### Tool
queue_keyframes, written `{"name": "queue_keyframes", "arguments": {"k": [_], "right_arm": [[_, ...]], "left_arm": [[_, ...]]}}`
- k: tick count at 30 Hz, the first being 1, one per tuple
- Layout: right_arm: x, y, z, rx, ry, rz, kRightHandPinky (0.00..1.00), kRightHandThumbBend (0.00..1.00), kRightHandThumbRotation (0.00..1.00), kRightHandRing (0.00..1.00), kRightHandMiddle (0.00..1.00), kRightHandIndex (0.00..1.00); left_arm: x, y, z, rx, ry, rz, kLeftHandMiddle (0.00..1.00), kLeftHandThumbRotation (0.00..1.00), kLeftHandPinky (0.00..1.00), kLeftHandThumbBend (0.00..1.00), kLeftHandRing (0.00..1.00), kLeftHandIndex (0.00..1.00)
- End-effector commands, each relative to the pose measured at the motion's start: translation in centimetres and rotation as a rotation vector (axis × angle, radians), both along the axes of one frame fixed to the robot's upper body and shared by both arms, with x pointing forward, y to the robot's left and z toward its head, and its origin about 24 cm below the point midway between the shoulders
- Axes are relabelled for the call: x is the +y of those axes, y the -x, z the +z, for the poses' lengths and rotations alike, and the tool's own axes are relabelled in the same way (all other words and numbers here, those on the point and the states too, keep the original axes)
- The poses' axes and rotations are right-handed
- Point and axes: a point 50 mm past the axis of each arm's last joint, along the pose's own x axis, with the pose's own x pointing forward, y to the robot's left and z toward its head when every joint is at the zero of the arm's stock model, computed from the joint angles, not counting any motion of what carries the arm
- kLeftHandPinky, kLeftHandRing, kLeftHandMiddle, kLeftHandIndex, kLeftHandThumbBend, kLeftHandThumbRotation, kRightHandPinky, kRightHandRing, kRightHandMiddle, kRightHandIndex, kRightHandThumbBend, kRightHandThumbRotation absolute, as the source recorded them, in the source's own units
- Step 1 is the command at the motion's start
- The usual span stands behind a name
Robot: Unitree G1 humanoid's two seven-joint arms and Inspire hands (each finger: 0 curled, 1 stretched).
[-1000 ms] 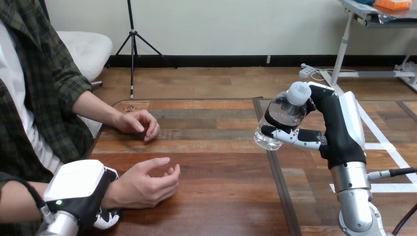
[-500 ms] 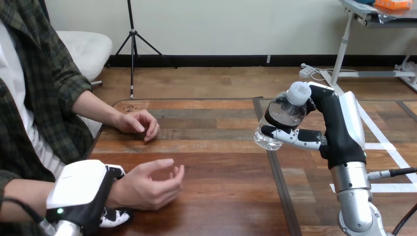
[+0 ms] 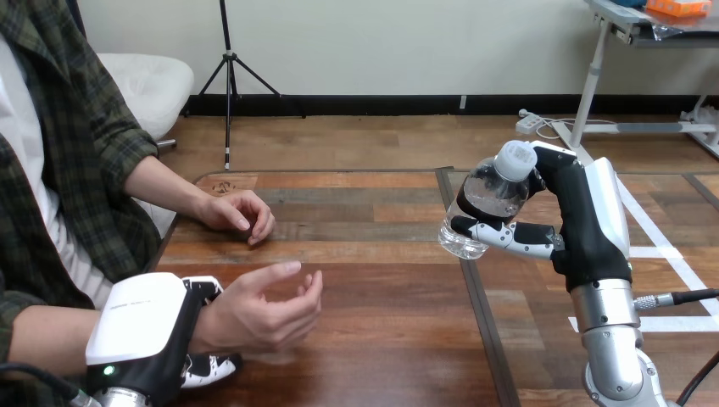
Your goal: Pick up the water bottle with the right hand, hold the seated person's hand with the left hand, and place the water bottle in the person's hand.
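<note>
right hand [image 3: 583,222] gripped water bottle [image 3: 487,202] | left hand [image 3: 142,332] wrapped round person's wrist [image 3: 212,327] | person's hand [image 3: 264,310] lay cupped, well left of right hand | needed slow carry, steady wrist

The head camera is looking forward and down across the surface [image 3: 381,339], sitting close above its six o'clock edge and facing twelve o'clock, toward the far edge.
</note>
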Motion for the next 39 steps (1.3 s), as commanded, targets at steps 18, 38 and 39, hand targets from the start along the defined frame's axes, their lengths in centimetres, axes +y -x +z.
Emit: {"name": "queue_keyframes", "arguments": {"k": [18,38,39], "right_arm": [[-0.43,-1.58,3.05,-0.124,-0.009,-0.008,0.43,0.74,0.0,0.46,0.49,0.47],[-0.44,-1.67,3.02,-0.133,-0.008,-0.012,0.42,0.75,0.0,0.45,0.49,0.48],[-0.44,-1.68,3.02,-0.132,-0.009,-0.012,0.42,0.75,0.0,0.45,0.49,0.48]], "left_arm": [[-2.27,-0.29,-0.02,-0.119,0.13,-0.047,0.45,0.0,0.38,0.8,0.42,0.48],[-2.55,-0.21,-0.07,-0.18,0.182,-0.047,0.44,0.0,0.36,0.8,0.4,0.47],[-2.56,-0.22,-0.07,-0.182,0.185,-0.048,0.43,0.0,0.36,0.8,0.4,0.47]]}}
